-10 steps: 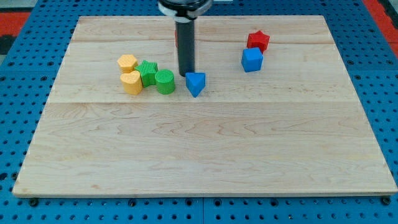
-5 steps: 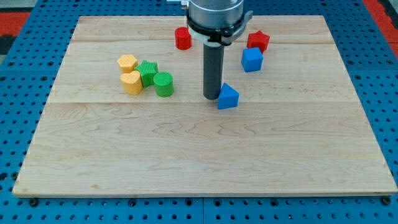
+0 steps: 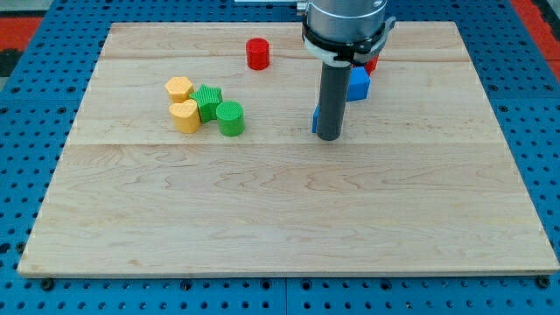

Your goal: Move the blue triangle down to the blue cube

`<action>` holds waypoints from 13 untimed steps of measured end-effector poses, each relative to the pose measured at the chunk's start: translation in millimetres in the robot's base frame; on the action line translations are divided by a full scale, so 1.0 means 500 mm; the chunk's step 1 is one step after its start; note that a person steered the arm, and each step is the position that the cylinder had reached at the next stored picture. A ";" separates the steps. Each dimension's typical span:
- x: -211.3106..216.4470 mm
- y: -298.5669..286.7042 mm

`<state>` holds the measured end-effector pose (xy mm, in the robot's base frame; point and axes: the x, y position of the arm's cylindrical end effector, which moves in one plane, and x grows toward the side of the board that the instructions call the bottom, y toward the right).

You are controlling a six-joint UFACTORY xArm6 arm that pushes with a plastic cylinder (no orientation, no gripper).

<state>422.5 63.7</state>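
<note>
My tip (image 3: pixel 329 137) rests on the board right of centre. The blue triangle (image 3: pixel 315 121) is almost wholly hidden behind the rod; only a thin blue sliver shows at the rod's left edge, just above the tip. The blue cube (image 3: pixel 357 84) sits above and to the right of the tip, partly hidden by the rod. I cannot tell whether the tip touches the triangle.
A red block (image 3: pixel 373 63) peeks out behind the arm above the blue cube. A red cylinder (image 3: pixel 257 53) stands near the view's top. At the left sit two yellow blocks (image 3: pixel 179 88) (image 3: pixel 185 115), a green block (image 3: pixel 208 101) and a green cylinder (image 3: pixel 231 117).
My tip has moved right and slightly down across the board, pushing the blue triangle rightwards. The triangle is now behind the rod, closer to the blue cube. The other blocks have not moved.
</note>
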 end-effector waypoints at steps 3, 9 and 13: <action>-0.050 -0.130; -0.035 0.236; -0.080 0.147</action>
<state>382.4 137.0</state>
